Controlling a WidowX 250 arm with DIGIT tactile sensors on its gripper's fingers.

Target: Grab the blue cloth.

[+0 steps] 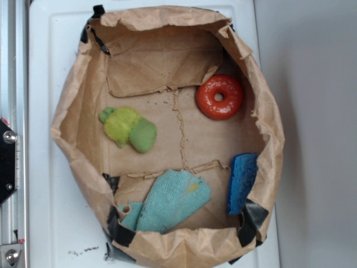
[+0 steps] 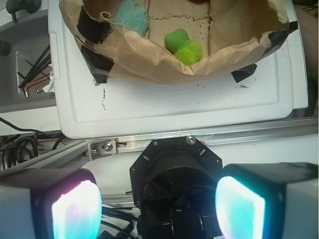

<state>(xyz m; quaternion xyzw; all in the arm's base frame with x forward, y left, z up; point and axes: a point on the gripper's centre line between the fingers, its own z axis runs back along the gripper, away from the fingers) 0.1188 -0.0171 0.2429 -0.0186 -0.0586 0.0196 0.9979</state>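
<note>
Inside the crumpled brown paper bag point(image 1: 78, 106), whose rolled rim is patched with black tape point(image 1: 120, 229), I am seeing the blue cloth point(image 1: 173, 201) lying at the near edge of the floor in the exterior view, partly tucked under the bag's front wall. It is a soft, nubby terry piece, folded into a floppy oblong, with a faint yellowish patch toward its upper right corner. Its long axis is running diagonally, from lower left up to the right, pointing roughly toward the red donut point(image 1: 219, 97). That donut is looking glossy and ring-shaped, sitting well apart at the far right. A stiff, dark blue sponge block point(image 1: 242, 182) is leaning against the right wall, near the cloth but not touching it. A fuzzy green toy point(image 1: 129, 128) with a smoother rounded end is lying left of centre. The bag is resting on a white plastic table point(image 1: 44, 212).

From the wrist view I am watching the tool point(image 2: 158, 201) hanging outside the bag, its two pads point(image 2: 75, 209) glowing teal and standing wide apart with nothing between them. I am reading no writing anywhere.
</note>
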